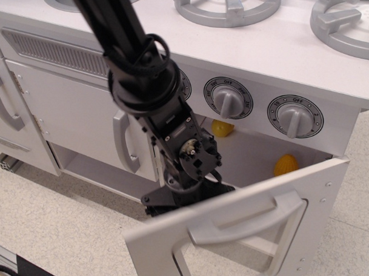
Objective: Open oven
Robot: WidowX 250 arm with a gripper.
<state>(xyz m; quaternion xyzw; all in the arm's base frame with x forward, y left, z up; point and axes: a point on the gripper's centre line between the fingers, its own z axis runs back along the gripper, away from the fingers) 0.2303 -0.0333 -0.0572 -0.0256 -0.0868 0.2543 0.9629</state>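
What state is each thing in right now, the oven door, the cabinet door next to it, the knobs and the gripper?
oven door: partly open, swung outward on its right-hand hinges, yellow items visible inside.
cabinet door: closed.
knobs: the two in clear view point at OFF; a third is mostly hidden behind the arm.
gripper: down behind the door's top edge; fingers hidden, so open or shut is unclear.
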